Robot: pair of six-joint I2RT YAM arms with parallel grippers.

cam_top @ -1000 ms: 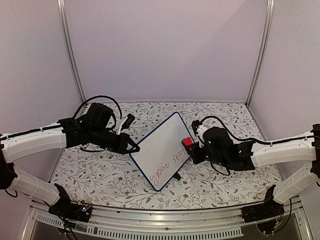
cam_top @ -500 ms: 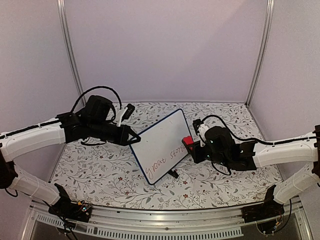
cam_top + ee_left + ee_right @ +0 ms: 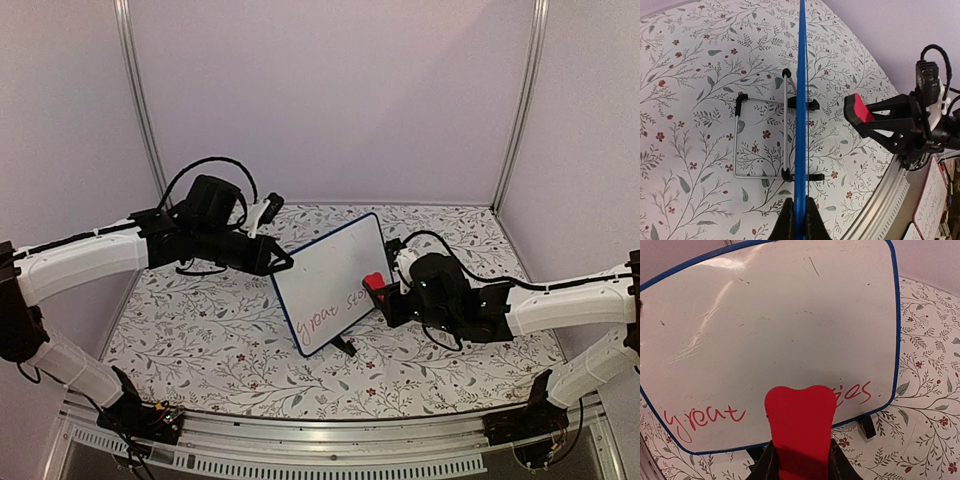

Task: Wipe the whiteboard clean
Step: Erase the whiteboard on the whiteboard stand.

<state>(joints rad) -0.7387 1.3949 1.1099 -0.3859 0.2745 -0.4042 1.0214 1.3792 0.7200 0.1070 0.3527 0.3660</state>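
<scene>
Whiteboard (image 3: 335,280): stands near upright at the middle of the counter (image 3: 200,340), between the two arms, written face toward the right arm.
Change: tilts about the same as a second ago, when it already stood fairly upright.
Left end effector (image 3: 800,220): clamped on the board's blue rim at its left edge; has raised that edge.
Right end effector (image 3: 801,467): closed on the red eraser (image 3: 800,415); keeps much the same place as a second ago.
Eraser position: overlaps the right-hand word in the wrist view; contact with the surface not certain from these angles.
Writing (image 3: 705,416): red, two words along the lower edge, both intact.
Wire stand (image 3: 735,140): lies on the counter behind the board, beside the black clip feet.
Meaning for task: board presented and braced for wiping; no stroke shows yet, erasing wholly outstanding.
Containers: none in view; nothing held inside anything.
</scene>
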